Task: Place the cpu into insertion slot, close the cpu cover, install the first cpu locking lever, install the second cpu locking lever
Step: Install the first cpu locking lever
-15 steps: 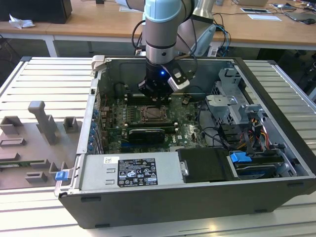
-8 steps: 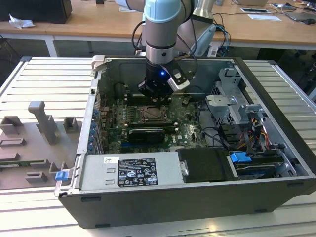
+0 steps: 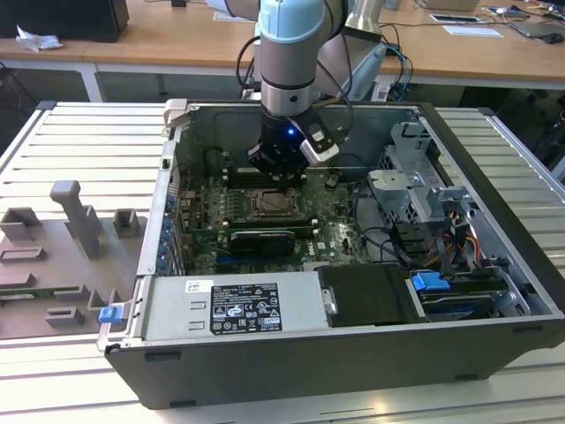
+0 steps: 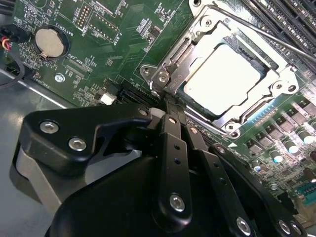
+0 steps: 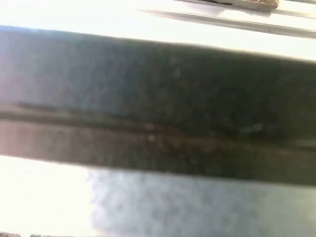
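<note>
The cpu [image 4: 224, 81] lies flat in the insertion slot [image 3: 269, 206] on the green board, its pale metal top showing through the window of the cpu cover [image 4: 180, 54]. The cover lies down flat over it. A thin metal lever rod [image 4: 281, 43] runs along one side of the socket. My gripper [image 3: 279, 172] hangs just above the socket inside the open computer case. In the second wrist view the gripper [image 4: 165, 106] is shut, its black fingers [image 4: 174, 133] pressed together with nothing between them, the tips at the cover's hinge corner.
The long black expansion card [image 3: 260, 238] sits beside the socket. Memory slots [image 4: 291, 15] flank it. A power supply [image 3: 234, 305], drive cage [image 3: 415, 190] and cables [image 3: 459, 238] crowd the case. A grey fixture [image 3: 71, 221] lies on the exterior view's left.
</note>
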Tool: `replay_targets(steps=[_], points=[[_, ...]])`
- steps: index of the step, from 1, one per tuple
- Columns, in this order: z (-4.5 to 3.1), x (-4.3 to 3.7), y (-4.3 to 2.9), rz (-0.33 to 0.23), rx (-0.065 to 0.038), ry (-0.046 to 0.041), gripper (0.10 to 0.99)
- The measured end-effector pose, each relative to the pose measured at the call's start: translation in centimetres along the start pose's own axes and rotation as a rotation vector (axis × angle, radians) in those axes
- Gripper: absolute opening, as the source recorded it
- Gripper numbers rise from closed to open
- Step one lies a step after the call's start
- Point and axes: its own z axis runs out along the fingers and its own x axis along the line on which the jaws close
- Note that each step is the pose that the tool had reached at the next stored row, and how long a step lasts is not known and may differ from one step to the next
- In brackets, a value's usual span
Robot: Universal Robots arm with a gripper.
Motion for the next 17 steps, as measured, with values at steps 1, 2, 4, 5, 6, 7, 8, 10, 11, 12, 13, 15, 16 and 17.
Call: replay_targets(steps=[1, 2, 4, 5, 6, 7, 8, 10, 11, 12, 13, 15, 16, 17], points=[[-0.23, 0.00, 0.01, 0.000, 0.001, 0.0004, 0.106], [-0.56, -0.02, 0.03, 0.000, 0.001, 0.0004, 0.106], [-1.22, -0.05, 0.07, 0.000, 0.001, 0.0005, 0.106], [-1.25, -0.06, 0.08, 0.000, 0.001, 0.0004, 0.106], [-1.25, -0.06, 0.05, 0.000, 0.000, 0.0002, 0.106], [-1.27, -0.05, -0.05, 0.000, 0.001, 0.0005, 0.106], [-1.28, -0.04, -0.11, 0.000, 0.001, 0.0004, 0.106], [-1.28, -0.03, -0.22, 0.000, 0.001, 0.0004, 0.106], [-1.29, -0.02, -0.28, 0.000, 0.001, 0.0004, 0.106], [-1.29, -0.02, -0.33, 0.000, 0.001, 0.0004, 0.106], [-1.29, -0.01, -0.36, 0.000, 0.001, 0.0003, 0.106], [-1.29, -0.01, -0.40, 0.000, 0.001, 0.0004, 0.106], [-1.30, 0.00, -0.43, 0.000, 0.001, 0.0004, 0.106], [-1.31, 0.00, -0.49, 0.000, 0.001, 0.0005, 0.106]])
